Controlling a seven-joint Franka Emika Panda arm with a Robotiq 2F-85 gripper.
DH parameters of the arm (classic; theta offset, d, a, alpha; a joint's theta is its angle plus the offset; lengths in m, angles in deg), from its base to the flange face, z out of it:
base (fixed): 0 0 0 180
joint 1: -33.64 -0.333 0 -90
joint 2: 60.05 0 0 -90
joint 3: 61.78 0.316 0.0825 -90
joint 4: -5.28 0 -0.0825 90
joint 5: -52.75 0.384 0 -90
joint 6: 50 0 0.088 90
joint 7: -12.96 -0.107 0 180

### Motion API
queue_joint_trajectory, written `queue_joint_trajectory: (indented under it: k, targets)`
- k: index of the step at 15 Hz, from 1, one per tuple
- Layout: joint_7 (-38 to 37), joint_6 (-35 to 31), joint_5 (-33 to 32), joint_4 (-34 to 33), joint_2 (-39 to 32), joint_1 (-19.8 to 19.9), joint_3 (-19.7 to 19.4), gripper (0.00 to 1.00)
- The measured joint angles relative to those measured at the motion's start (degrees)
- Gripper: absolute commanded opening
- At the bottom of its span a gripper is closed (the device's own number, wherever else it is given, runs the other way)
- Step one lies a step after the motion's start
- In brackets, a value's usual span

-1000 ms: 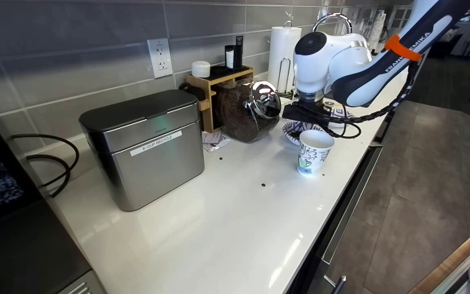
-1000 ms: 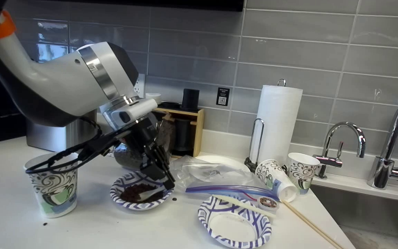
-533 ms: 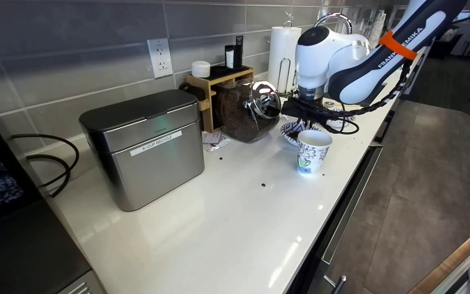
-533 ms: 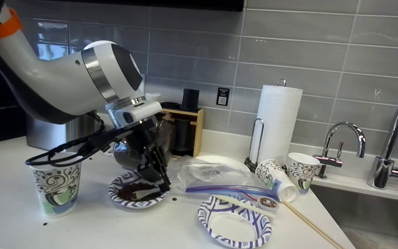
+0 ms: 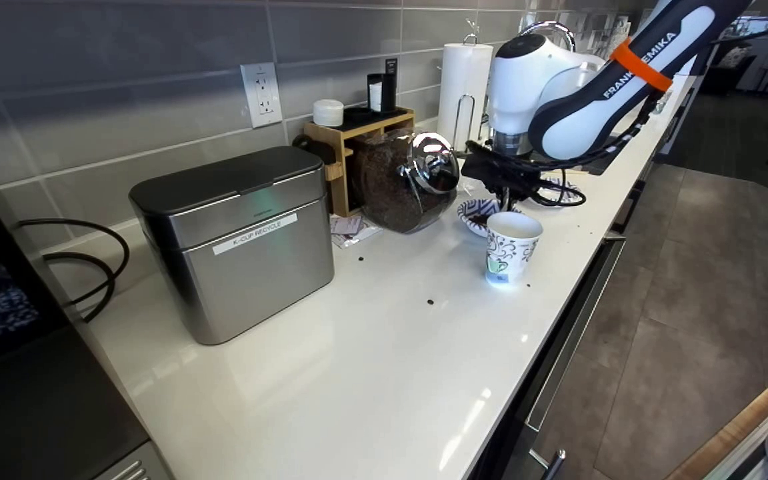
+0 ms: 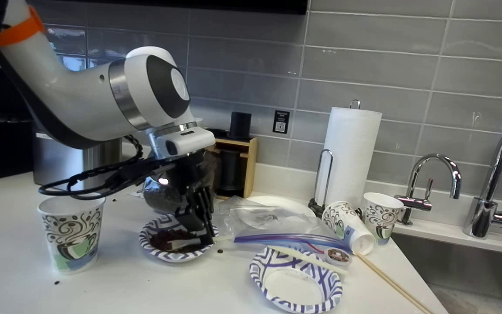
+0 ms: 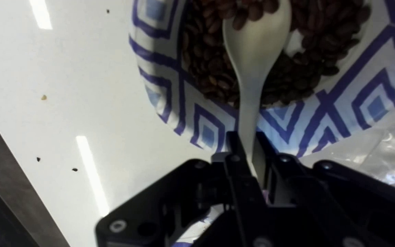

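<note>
Spoon (image 7: 252,65), white: fingers (image 7: 233,151) gripping it over a bowl (image 7: 159,60) of beans (image 7: 211,61)

The fingers are pinching the handle, only its thickness keeping them apart. The scoop is lying among the beans, several covering its far end; the handle is crossing the rim. The bowl, patterned in violet and blue, is sitting on the worktop (image 5: 357,400).

Cup (image 6: 74,235), paper, printed: is standing upright near the bowl, showing in both exterior views.
Second bowl (image 6: 292,285), same pattern: is sitting apart from the first, a pale utensil (image 6: 307,259) lying across its rim.
Tub (image 6: 338,256), small, round: is resting just beside that utensil.
Bag (image 6: 268,218), clear, zip-top: is lying between the bowls and the paper roll (image 6: 347,152), which is standing upright on its holder.
Second cup (image 6: 381,213): is standing upright; third cup (image 6: 347,226): is lying on its side next to it, contact unclear.
Chopsticks (image 6: 392,282), pair: are lying near the third cup, by the worktop's edge.
Jar (image 5: 391,180), chrome-lidded, dark contents: is sitting beside a wooden rack (image 6: 251,165).
Bin (image 5: 264,267), steel, labelled "K-CUP RECYCLE": is standing farther along the worktop.
Specks (image 5: 431,302), dark, few: are lying loose on the worktop.
</note>
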State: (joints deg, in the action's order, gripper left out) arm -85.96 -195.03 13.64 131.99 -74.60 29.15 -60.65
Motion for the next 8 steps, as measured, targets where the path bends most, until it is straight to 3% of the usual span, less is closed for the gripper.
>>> queue_joint_trajectory:
  k: [8]
  targets:
    - [6.0,0.0,8.6,-0.2,0.3,-0.1,-1.9,0.03]
